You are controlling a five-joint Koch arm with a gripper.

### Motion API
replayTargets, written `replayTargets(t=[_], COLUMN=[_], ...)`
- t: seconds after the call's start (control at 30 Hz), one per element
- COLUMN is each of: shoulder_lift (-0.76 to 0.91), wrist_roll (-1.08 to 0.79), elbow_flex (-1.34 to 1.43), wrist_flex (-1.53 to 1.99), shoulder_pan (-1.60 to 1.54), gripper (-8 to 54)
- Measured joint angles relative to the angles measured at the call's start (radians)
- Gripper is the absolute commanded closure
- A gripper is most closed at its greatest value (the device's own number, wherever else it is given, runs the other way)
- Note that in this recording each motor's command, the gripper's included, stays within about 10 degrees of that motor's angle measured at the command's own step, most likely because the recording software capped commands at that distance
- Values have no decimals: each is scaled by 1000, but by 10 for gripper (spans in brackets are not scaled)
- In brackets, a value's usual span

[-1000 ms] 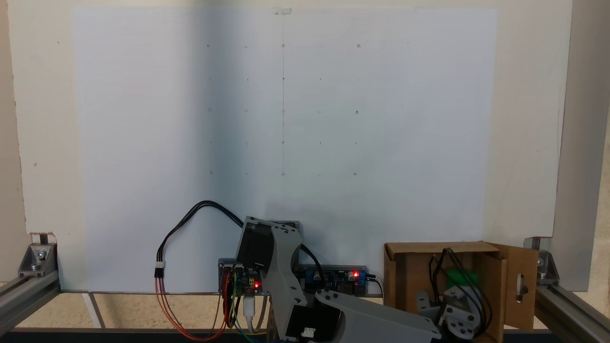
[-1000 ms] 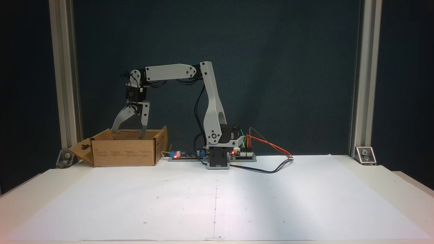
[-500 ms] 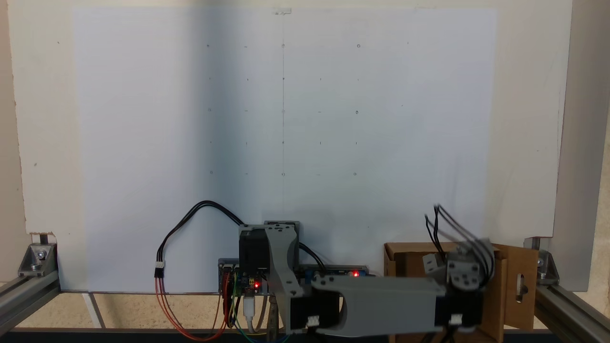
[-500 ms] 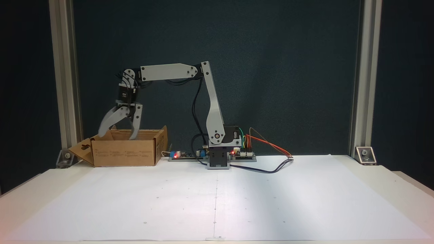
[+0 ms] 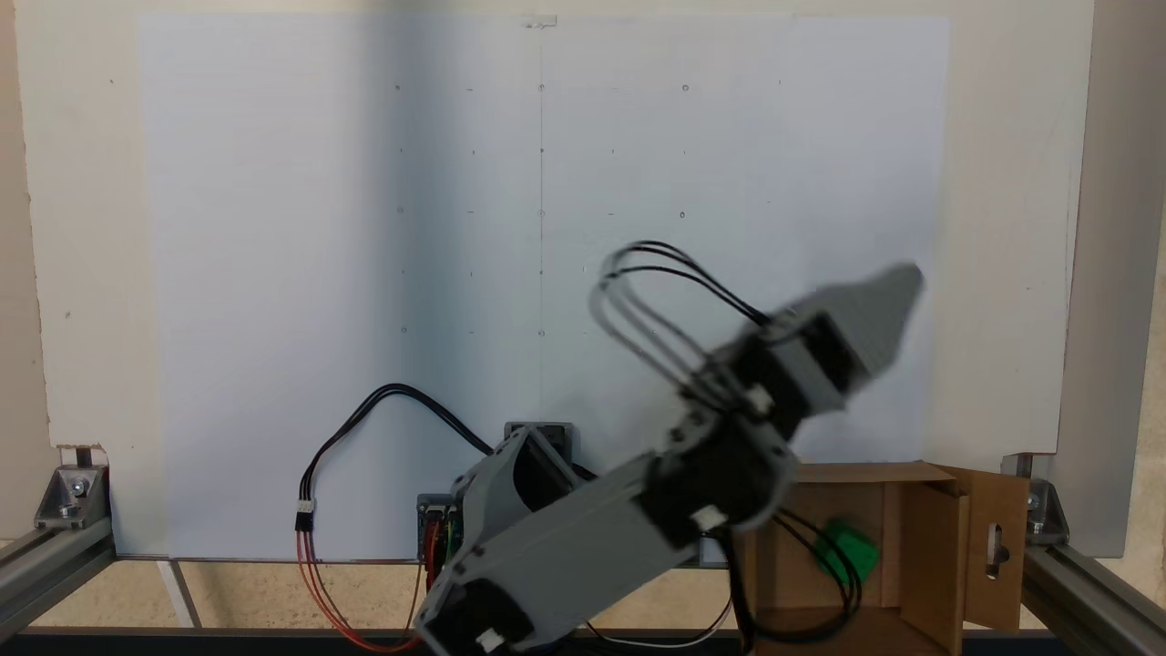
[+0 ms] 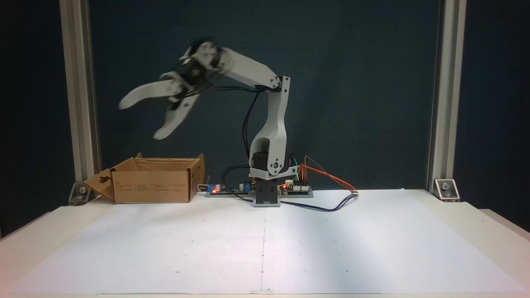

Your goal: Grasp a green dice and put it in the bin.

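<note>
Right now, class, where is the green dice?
The green dice lies inside the cardboard bin, at the lower right of the fixed view from above, on the bin's floor. The open end effector is raised well above the bin, empty.

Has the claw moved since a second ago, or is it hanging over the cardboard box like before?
Yes. The claw has swung up, well above the bin, jaws open and empty. The green dice lies inside the bin.

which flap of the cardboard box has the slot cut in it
The outward-swung side flap of the bin, at the right in the view from above; the other flaps are plain.
</note>
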Motion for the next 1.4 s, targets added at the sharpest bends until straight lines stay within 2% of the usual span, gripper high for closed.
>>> replayTargets(t=[0.27, 0.53, 0.8, 1.4], shoulder_lift=[77, 261, 485, 489], wrist_roll=[9, 9, 9, 9], elbow_flex=[35, 459, 876, 1394], wrist_flex=[-152, -511, -851, -1598], shoulder_pan=[-442, -607, -612, -615], gripper=[-2, -1, 3, 18])
